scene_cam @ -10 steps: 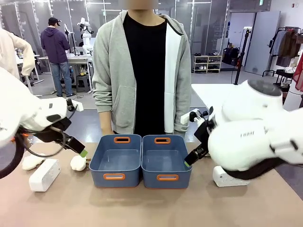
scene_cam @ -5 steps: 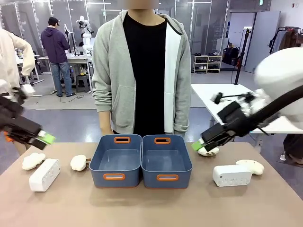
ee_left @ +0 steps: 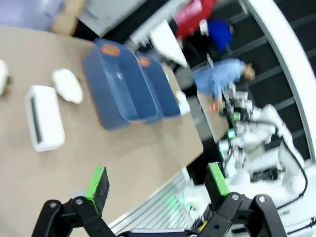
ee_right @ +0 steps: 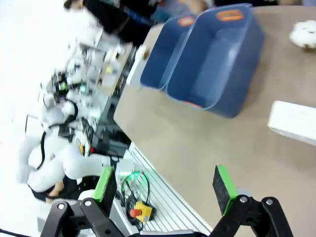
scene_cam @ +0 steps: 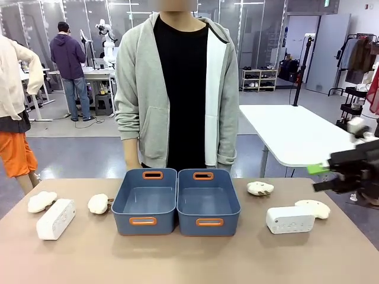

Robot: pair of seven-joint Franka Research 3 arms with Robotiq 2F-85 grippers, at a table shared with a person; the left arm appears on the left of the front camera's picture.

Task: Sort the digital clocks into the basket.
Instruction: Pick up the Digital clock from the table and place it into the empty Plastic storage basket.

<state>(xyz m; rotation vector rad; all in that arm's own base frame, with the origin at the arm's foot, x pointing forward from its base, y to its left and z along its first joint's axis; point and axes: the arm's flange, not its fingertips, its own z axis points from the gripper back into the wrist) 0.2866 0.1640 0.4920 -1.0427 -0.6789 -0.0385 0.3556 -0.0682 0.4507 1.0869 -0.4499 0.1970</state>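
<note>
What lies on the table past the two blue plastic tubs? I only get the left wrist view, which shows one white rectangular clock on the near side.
Observer: A second white rounded plastic digital clock lies right of the right-hand blue plastic tub, apart from it.
Operator: Anything soft nearby?
Observer: A lumpy white plush toy lies by that clock's right end.
Operator: Where is the other gripper?
Observer: The right gripper hangs open and empty near the table's right edge.
</note>
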